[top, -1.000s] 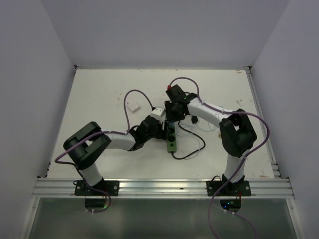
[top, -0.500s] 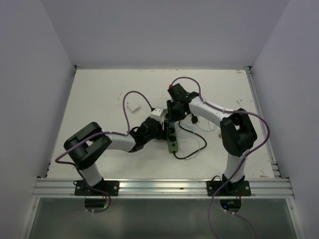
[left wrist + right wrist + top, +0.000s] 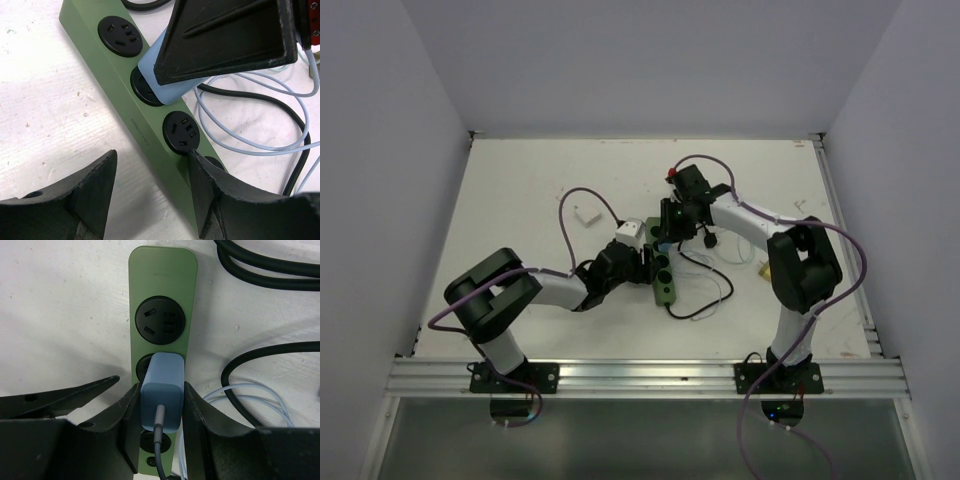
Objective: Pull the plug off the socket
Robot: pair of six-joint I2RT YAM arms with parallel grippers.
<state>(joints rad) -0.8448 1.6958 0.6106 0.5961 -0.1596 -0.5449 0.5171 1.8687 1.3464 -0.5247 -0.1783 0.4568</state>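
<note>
Risk: the long green plastic power strip (image 3: 160, 285), mid-table, lifts with the pale-blue boxy plug (image 3: 161, 390) if not pinned, and the plug's smooth sides may slip.
My right gripper (image 3: 161, 396): jaws narrow, clamped on the plug's flanks, plug seated.
My left gripper (image 3: 150, 172): jaws wide, at the strip's edge, not clamping.

From the left wrist, a finger (image 3: 225, 40) of the right gripper (image 3: 161, 390) covers most of the plug (image 3: 162, 80) and its outlet (image 3: 142, 86); the power strip (image 3: 95, 55) vanishes behind the left gripper (image 3: 150, 165). Overhead, the plug is too small to make out (a speck among black fingers).
</note>
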